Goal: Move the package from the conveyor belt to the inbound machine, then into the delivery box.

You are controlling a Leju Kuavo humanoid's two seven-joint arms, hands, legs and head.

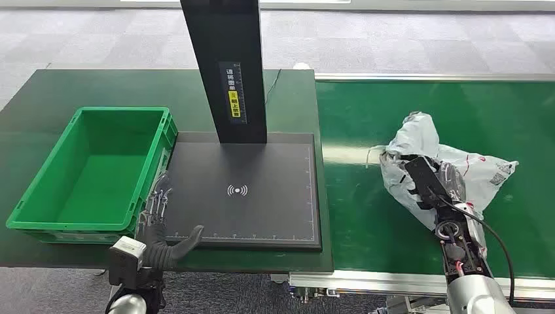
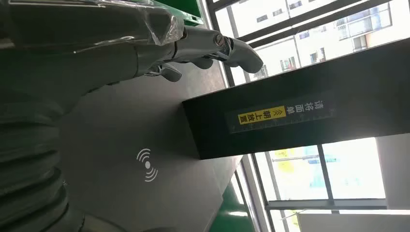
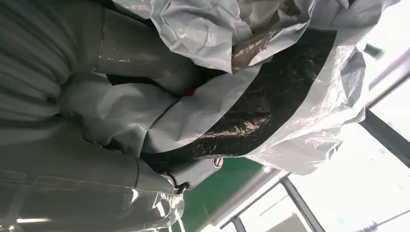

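1. Right hand [image 1: 437, 186] clamps the crumpled package [image 1: 419, 140] on the conveyor belt [image 1: 366, 222].
2. Inbound machine [image 1: 262, 216] lies directly left.
3. Left hand [image 1: 157, 219] hangs empty, fingers spread, beside the delivery box [image 1: 39, 196].

I am stationed at a parcel-handling cell of a logistics or warehouse test facility. Under my right hand [image 1: 437, 186] runs a green conveyor belt [image 1: 366, 216] with a metal side rail, carrying a crumpled grey plastic mailer package [image 1: 425, 140] with a printed label. Just ahead of my left hand [image 1: 157, 226] lies the black inbound machine [image 1: 262, 216], a flat scan pad with a wireless symbol, ruler marks and a black upright post bearing a yellow label. Beyond that hand on its outer side stands a green plastic delivery box [image 1: 39, 190]. Grey carpet tiles [image 1: 393, 39] cover the floor; large windows [image 2: 348, 29] face other buildings.
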